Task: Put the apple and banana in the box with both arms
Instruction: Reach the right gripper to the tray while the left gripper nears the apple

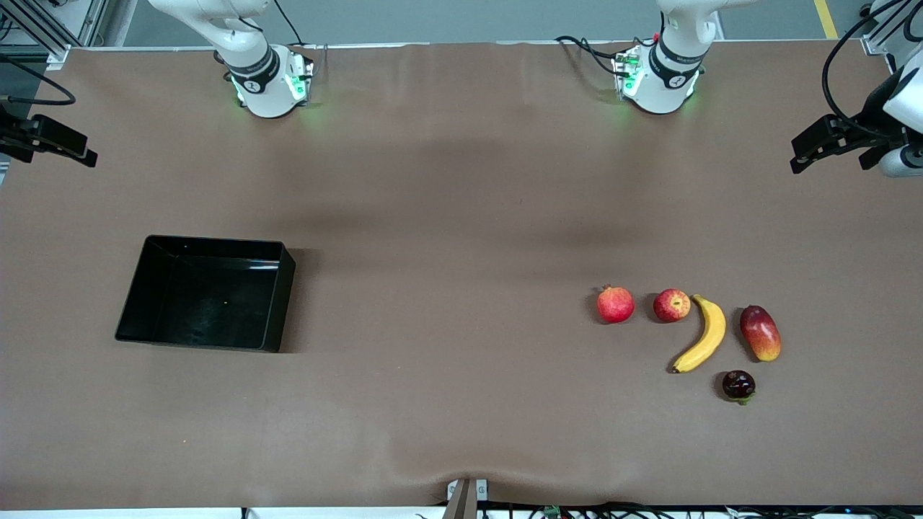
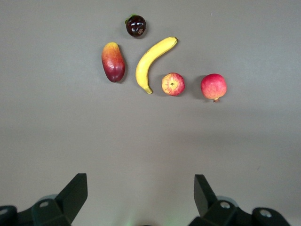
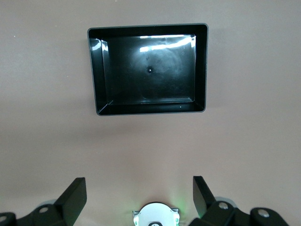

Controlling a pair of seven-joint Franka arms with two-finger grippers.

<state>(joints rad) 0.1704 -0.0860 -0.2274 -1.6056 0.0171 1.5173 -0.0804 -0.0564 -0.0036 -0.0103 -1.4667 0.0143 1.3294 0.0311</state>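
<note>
The apple (image 1: 671, 305), red with yellow streaks, lies on the brown table toward the left arm's end. The yellow banana (image 1: 703, 335) curves right beside it. The black box (image 1: 205, 295) stands empty toward the right arm's end. Both grippers show in the front view. In the left wrist view my left gripper (image 2: 139, 188) is open and empty, high over bare table, with the apple (image 2: 173, 84) and banana (image 2: 153, 61) ahead of it. In the right wrist view my right gripper (image 3: 139, 190) is open and empty, high over bare table, with the box (image 3: 201, 70) ahead.
A pinkish-red crowned fruit (image 1: 615, 304) lies beside the apple toward the box. A red-yellow mango (image 1: 760, 332) lies beside the banana. A dark round fruit (image 1: 738, 385) lies nearer the front camera. My black grippers show at both table ends (image 1: 829, 140).
</note>
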